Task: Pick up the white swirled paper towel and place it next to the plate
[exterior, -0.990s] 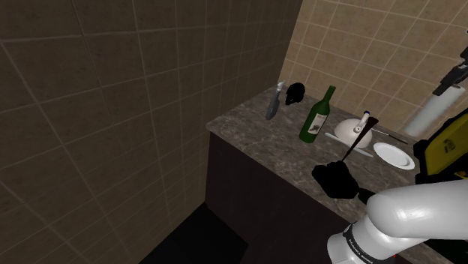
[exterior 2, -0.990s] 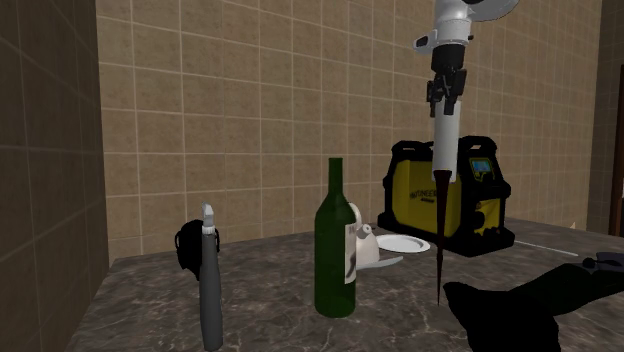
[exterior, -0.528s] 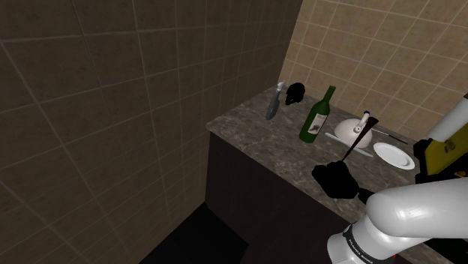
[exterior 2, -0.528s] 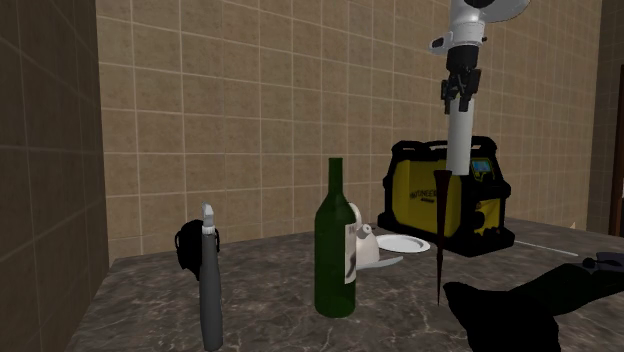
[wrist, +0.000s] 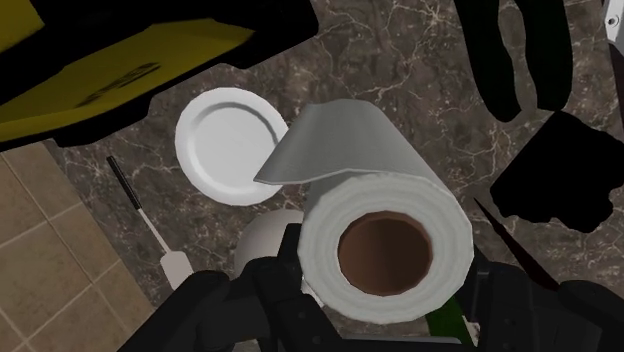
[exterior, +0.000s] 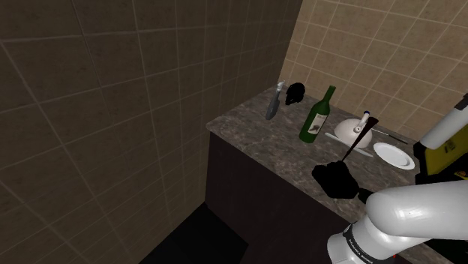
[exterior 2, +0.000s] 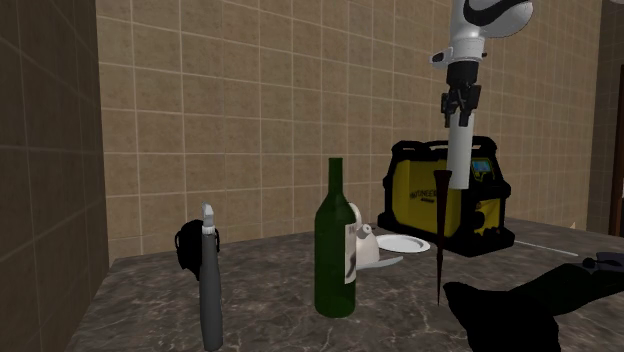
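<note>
Over the last second the gripper [exterior 2: 460,100], clamped on the top end of the pale grey paper towel [exterior 2: 457,155], had carried the roll a little toward the second exterior view's right and then nearly stopped. The roll hung upright, high above the dark marbled worktop [exterior 2: 270,290] and in front of the yellow case [exterior 2: 440,205]. From the wrist view the plate [wrist: 230,145] lay far below, just to one side of the roll's brown core, toward the worktop's wall-side edge and close to the case. The pick-up seemed finished and the carry almost done. What remained was probably a descent onto the bare stone beside the plate, clear of the green bottle [exterior 2: 335,240], before letting go.
</note>
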Action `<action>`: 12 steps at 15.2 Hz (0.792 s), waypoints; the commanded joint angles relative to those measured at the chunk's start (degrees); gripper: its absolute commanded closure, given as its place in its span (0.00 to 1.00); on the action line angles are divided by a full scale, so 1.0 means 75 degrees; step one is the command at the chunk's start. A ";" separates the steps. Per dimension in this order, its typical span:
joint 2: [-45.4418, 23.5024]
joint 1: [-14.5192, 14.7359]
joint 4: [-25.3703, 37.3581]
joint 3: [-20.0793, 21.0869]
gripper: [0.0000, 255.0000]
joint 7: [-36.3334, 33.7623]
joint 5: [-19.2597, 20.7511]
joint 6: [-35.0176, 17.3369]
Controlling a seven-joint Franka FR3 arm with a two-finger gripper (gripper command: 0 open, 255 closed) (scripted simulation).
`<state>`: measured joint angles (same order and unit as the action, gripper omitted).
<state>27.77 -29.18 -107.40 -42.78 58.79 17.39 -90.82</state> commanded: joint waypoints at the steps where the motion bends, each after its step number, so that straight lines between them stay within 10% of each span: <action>1: 0.0062 -0.0032 -0.0240 -0.0029 1.00 -0.0014 0.0047 -0.0193; 12: 0.0304 -0.0175 -0.1511 -0.0189 1.00 -0.0147 0.0284 -0.1254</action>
<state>30.02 -30.44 -117.84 -43.93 57.70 19.36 -99.31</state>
